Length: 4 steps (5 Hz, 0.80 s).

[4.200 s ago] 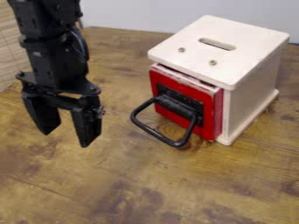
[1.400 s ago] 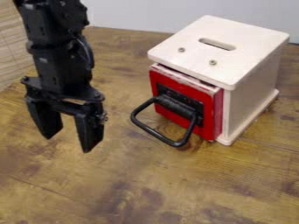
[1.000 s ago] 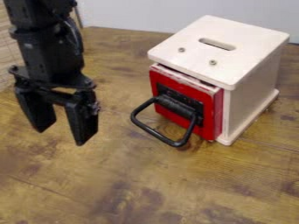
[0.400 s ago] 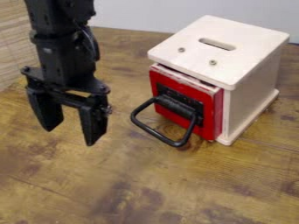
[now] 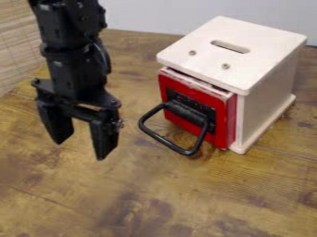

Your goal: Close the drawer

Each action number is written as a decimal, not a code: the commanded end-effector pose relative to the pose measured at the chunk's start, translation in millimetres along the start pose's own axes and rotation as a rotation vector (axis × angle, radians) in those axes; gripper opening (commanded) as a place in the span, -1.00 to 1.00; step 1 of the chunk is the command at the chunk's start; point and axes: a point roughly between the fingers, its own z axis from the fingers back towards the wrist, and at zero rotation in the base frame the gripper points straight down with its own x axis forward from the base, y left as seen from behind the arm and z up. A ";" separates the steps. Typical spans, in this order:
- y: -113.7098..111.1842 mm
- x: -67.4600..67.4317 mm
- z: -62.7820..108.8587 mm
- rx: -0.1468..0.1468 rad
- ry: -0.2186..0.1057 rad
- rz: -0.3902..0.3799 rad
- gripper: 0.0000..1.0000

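Note:
The drawer (image 5: 195,108) is a red front with a dark slotted centre, set in a cream-white cube box (image 5: 254,69). It juts slightly out of the box. Its large black loop handle (image 5: 168,132) lies forward on the wooden table. My gripper (image 5: 80,139) is black, points down and stands open and empty, left of the handle and a short way from it, its fingertips just above the table.
The box's white top has a slot (image 5: 229,44) and two small screws. A pale woven panel (image 5: 15,42) stands at the far left. The wooden table (image 5: 186,199) stretches in front of the box and the gripper.
The gripper has wandered left and back, and now stands a little further right and lower, closer to the handle. It has stayed open. The drawer has not moved.

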 end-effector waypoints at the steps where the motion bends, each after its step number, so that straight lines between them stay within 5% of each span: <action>1: 4.5 0.9 15.9 -0.005 -0.057 0.007 1.00; 4: 8.6 2.2 12.3 -0.008 -0.045 0.006 1.00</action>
